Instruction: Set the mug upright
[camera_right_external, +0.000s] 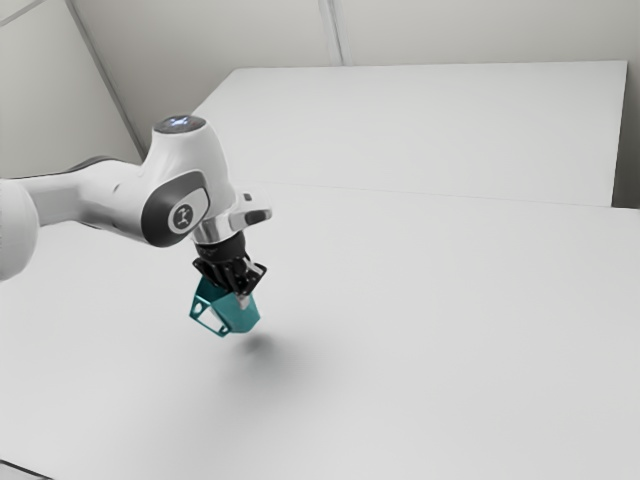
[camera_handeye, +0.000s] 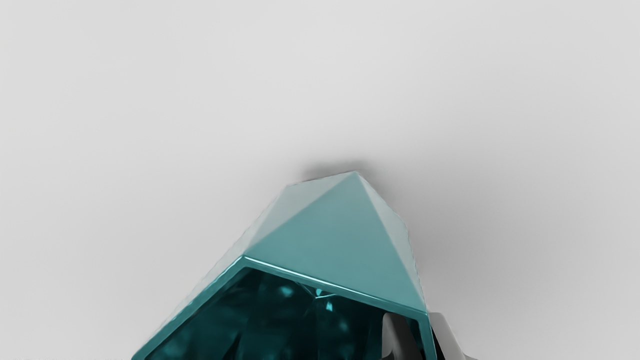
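Teal mug (camera_handeye: 332, 250) | faceted sides | angular rim | tilted | glossy

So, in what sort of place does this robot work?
Probably a plain simulated test room: a white arm, a broad white table holding no clutter around the teal mug, and bare pale walls.

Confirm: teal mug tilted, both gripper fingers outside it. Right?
Not both outside: the wrist view shows the gripper with one finger inside the teal mug, the other outside, the wall between them. The mug is tilted.
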